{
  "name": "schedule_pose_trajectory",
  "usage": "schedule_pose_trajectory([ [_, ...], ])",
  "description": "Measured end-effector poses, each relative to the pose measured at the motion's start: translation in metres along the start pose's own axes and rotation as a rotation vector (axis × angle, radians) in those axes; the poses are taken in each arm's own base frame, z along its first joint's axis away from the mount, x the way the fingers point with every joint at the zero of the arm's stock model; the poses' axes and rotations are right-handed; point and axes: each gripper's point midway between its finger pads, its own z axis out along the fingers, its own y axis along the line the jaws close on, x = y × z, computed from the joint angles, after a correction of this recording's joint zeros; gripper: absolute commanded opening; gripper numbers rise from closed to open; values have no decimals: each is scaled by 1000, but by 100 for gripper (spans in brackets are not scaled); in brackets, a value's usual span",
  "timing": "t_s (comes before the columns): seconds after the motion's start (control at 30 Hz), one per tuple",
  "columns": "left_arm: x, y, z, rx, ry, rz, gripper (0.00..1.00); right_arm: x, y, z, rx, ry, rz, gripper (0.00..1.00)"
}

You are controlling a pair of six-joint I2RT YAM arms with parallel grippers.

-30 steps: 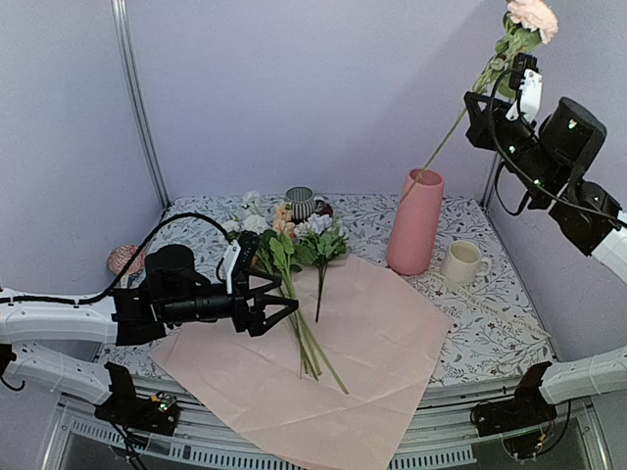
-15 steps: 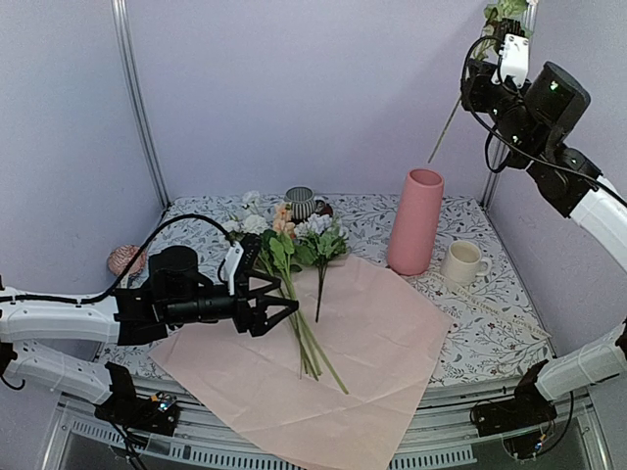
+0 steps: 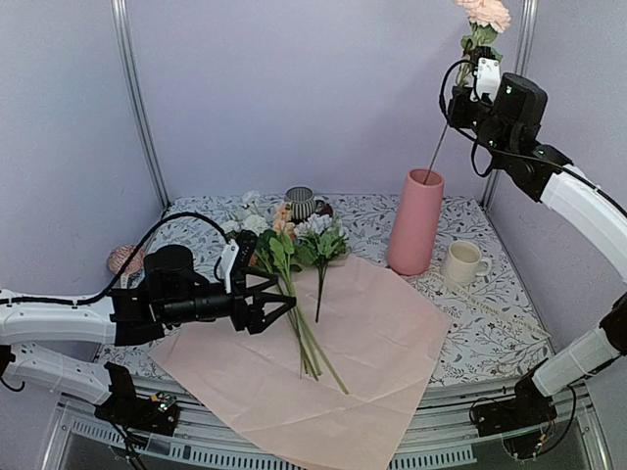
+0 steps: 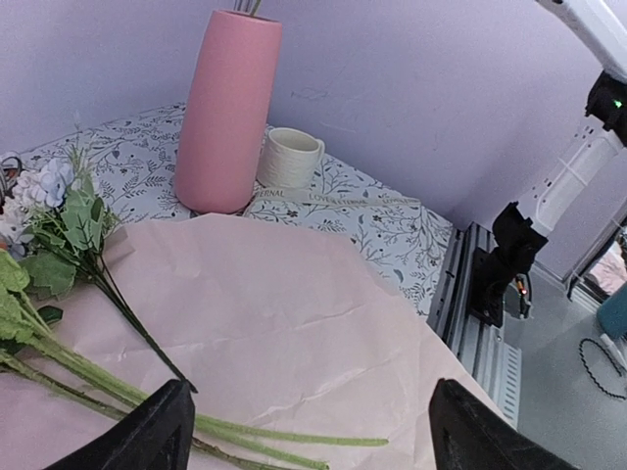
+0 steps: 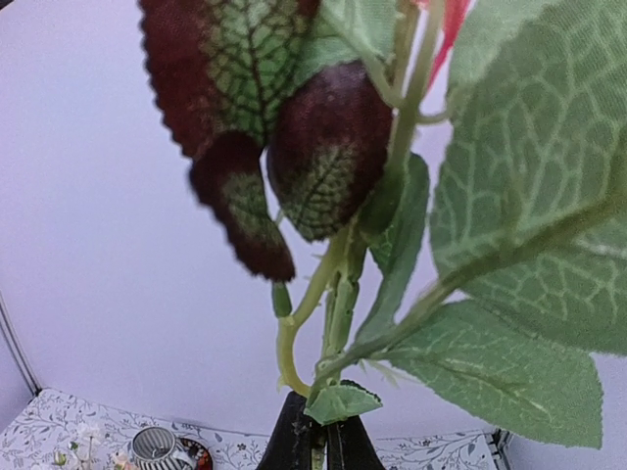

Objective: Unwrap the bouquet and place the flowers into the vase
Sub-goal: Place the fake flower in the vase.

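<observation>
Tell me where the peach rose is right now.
In the top view the peach rose is high at upper right, held in the jaws of the right arm above the pink vase, its stem's lower end at the vase's mouth.

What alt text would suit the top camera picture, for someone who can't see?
The right gripper holds a peach flower high, its stem end at the mouth of the vase. The open left gripper hovers beside more flowers lying on pink paper.
</observation>
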Motion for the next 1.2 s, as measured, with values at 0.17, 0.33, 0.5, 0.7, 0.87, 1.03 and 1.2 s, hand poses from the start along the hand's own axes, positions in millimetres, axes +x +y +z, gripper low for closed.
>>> schedule_pose_trajectory([
  [0.17, 1, 2, -2, -12, -2, -1, 85, 52, -4, 26, -8, 115, 27, 5],
  [0.33, 5, 4, -2, -17, 5, -2, 84, 131, 4, 41, -37, 283, 37, 10],
  [0.5, 5, 4, -2, -18, 4, -6, 84, 201, 11, 38, -61, 438, 37, 30],
  [0.7, 6, 4, -4, -19, 4, -7, 84, 212, 13, 32, -75, 469, 51, 51],
  [0.87, 6, 4, -6, -20, 0, -13, 84, 180, 10, 20, -91, 429, 64, 53],
  [1.03, 9, 8, -7, -37, 0, -24, 86, 118, 18, -13, -210, 342, 116, 55],
  [1.2, 11, 15, -8, -74, -1, -36, 86, 92, 44, -61, -434, 332, 170, 55],
])
